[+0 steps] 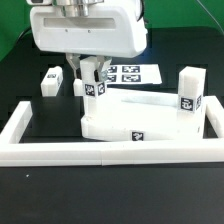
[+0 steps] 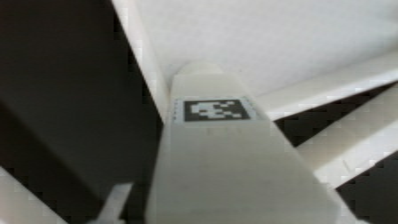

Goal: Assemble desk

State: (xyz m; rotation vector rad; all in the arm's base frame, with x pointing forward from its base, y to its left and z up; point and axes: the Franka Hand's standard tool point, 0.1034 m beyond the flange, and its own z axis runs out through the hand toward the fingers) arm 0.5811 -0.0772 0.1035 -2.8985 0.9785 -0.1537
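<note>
The white desk top [image 1: 140, 118] lies inside the border wall, with a small tag on its front face. A short white leg [image 1: 94, 90] with a black-and-white tag stands upright at the top's near corner on the exterior view's left. My gripper [image 1: 92, 86] comes down over it, one finger pressed to each side, shut on it. In the wrist view that leg [image 2: 222, 160] fills the middle, its tag [image 2: 217, 109] near the tip and rims of the desk top [image 2: 267, 40] behind. A second leg [image 1: 188, 90] stands upright at the top's other end. Another leg [image 1: 50, 78] lies apart on the black table.
A low white U-shaped border wall [image 1: 110, 152] runs round the work area along the front and both sides. The marker board [image 1: 132, 72] lies flat behind the desk top. The black table [image 1: 50, 115] shows between the wall and the desk top.
</note>
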